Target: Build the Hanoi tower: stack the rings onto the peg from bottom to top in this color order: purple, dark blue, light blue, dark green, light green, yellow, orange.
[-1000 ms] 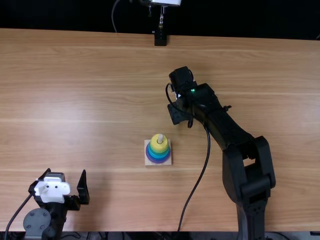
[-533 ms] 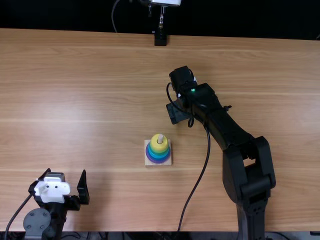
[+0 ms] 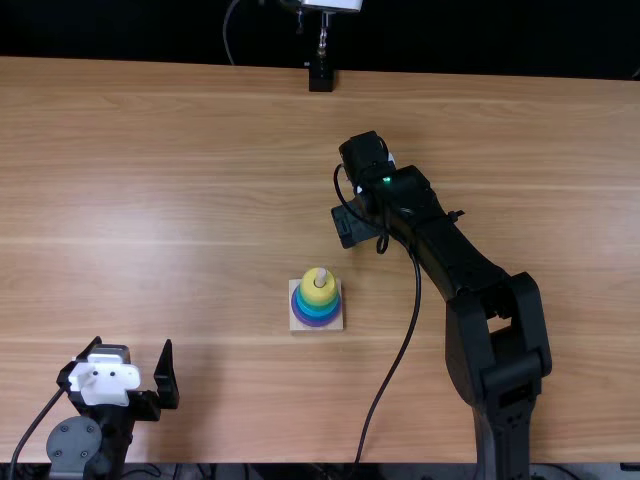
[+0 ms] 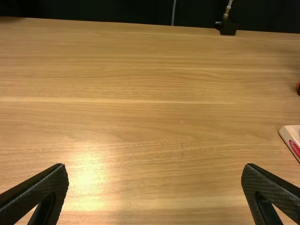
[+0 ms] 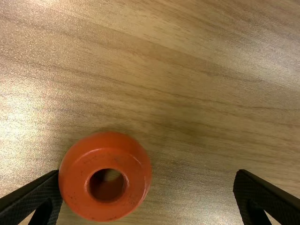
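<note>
1. Although the orange ring (image 5: 105, 155) is flanked by the fingers of the right gripper (image 5: 148, 174), it is not clamped: they are held wide apart, one close against its side, the other well off. It is laid flat on the table (image 3: 150, 150), between the wooden base (image 3: 298, 325) and the table's far edge.
2. A light, hard, rather slippery ring is to be expected, hardly fragile. It is best gripped across its widest girth, both sides evenly pressed and kept level—a pinch on the rounded shoulder could be squirted loose.
3. The peg (image 3: 321, 276) is topped by the yellow ring (image 3: 317, 292), so only orange seems left to be placed.
4. Compared with the earlier frames, the right gripper is turned slightly, its lower part shifted towards the table's left edge—the base and the wide-spread left gripper (image 3: 132, 345) are unmoved.
</note>
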Robot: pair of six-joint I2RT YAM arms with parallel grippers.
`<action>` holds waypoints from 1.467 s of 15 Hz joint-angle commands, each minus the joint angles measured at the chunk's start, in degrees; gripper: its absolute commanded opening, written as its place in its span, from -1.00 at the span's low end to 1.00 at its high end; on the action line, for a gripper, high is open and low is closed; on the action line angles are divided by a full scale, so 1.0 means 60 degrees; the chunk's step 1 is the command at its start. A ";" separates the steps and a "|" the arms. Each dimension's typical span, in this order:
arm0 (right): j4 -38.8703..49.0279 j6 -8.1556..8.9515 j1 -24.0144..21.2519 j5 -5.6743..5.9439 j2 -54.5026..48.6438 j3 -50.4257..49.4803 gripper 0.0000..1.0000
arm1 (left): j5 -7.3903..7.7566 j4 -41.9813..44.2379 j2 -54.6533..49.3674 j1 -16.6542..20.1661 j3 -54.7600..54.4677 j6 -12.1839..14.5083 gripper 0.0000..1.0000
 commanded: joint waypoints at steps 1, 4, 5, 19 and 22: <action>0.0001 -0.0005 0.0072 0.0134 0.0168 -0.0107 1.00 | 0.0128 -0.0765 -0.0115 -0.0098 -0.1091 0.0015 1.00; 0.0159 -0.0005 0.0087 0.0134 0.0182 -0.0107 0.70 | 0.0128 -0.0765 -0.0115 -0.0098 -0.1091 0.0015 1.00; 0.0159 -0.0005 0.0087 0.0117 0.0168 -0.0107 0.15 | 0.0128 -0.0747 -0.0115 -0.0098 -0.1091 0.0015 1.00; -0.1142 -0.0022 0.0160 -0.0938 -0.0697 0.0464 -1.00 | 0.0128 -0.0747 -0.0115 -0.0098 -0.1091 0.0015 1.00; -0.2952 -0.0005 0.0160 -0.1219 -0.0741 0.1563 -1.00 | 0.0128 -0.0765 -0.0115 -0.0098 -0.1091 0.0015 1.00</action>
